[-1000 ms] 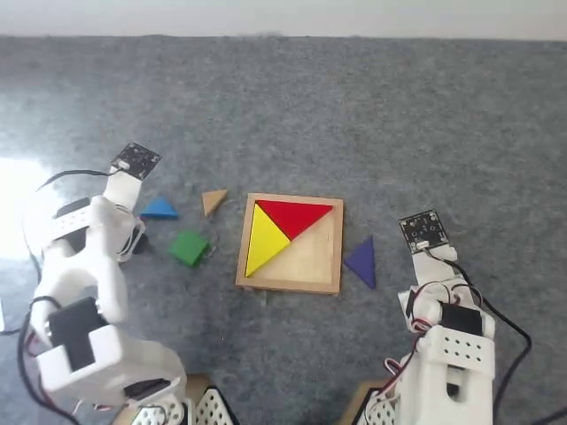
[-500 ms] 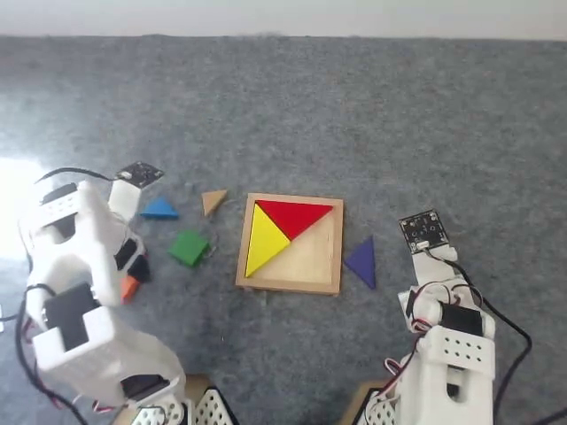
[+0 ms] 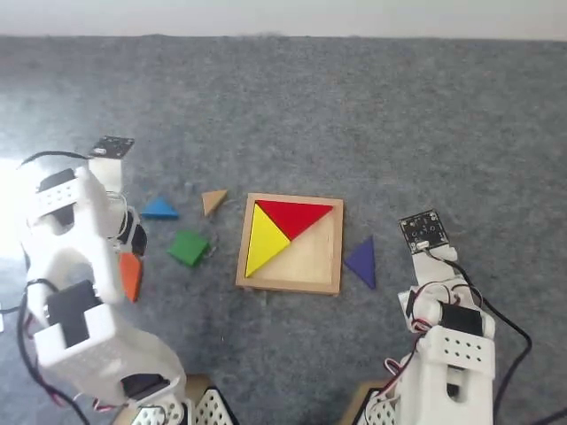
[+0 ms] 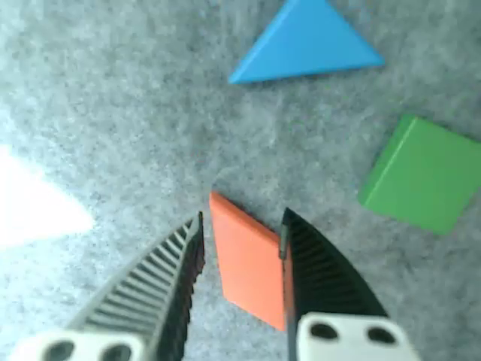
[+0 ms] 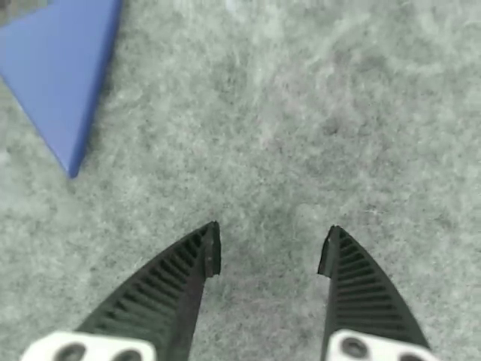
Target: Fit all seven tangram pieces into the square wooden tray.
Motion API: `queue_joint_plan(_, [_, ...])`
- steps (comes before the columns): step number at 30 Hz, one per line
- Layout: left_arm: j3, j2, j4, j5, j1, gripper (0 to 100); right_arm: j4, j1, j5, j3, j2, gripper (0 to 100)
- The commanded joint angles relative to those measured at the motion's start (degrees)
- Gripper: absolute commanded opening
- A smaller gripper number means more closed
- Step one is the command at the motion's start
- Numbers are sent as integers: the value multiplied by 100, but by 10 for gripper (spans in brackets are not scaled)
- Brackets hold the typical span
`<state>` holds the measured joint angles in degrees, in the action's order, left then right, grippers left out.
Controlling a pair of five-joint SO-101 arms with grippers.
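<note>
The square wooden tray (image 3: 290, 285) holds a red triangle (image 3: 294, 215) and a yellow triangle (image 3: 263, 237). Left of the tray lie a tan triangle (image 3: 212, 201), a blue triangle (image 3: 159, 209) (image 4: 308, 41) and a green square (image 3: 188, 248) (image 4: 422, 173). The orange parallelogram (image 3: 131, 276) (image 4: 248, 263) lies between the fingers of my left gripper (image 4: 240, 216). That gripper is open, with one finger against the piece and a narrow gap at the other. An indigo triangle (image 3: 362, 261) (image 5: 56, 68) lies right of the tray. My right gripper (image 5: 268, 237) is open over bare carpet near it.
Everything rests on grey carpet (image 3: 372, 115). The left arm's white body (image 3: 75, 266) stands at the left edge and the right arm's body (image 3: 447, 345) at the lower right. A bright glare patch (image 3: 13, 177) marks the carpet at the far left.
The left arm turned its gripper nearly in place. The orange parallelogram came out from under it and now sits between its fingers. The right arm kept still.
</note>
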<state>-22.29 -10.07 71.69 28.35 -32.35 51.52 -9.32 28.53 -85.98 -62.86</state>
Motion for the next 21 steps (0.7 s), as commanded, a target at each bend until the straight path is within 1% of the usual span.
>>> queue_joint_plan(1, [347, 70, 193, -79, 9, 177, -101, 48, 35, 26, -4, 216])
queue_joint_plan(3, [374, 70, 404, -70, 9, 175, -101, 48, 35, 26, -4, 216])
queue_joint_plan(6, [295, 378, 422, 88, -132, 124, -101, 48, 44, 26, -4, 216])
queue_joint_plan(10, [-136, 1600, 378, 325, -422, 115, -101, 48, 62, 26, -4, 216])
queue_joint_plan(13, [-1156, 2804, 290, 791, -431, 133, -101, 48, 62, 26, -4, 216])
queue_joint_plan(15, [-2018, 3490, -97, 958, -352, 154, -101, 48, 62, 26, -4, 216])
queue_joint_plan(17, [-2800, 3965, -642, 958, -273, 164, -101, 48, 62, 26, -4, 216])
queue_joint_plan(19, [-3354, 4158, -1108, 949, -158, 166, -101, 48, 62, 26, -4, 216])
queue_joint_plan(21, [-3662, 4114, -1389, 949, -88, 166, -101, 48, 53, 26, -4, 216])
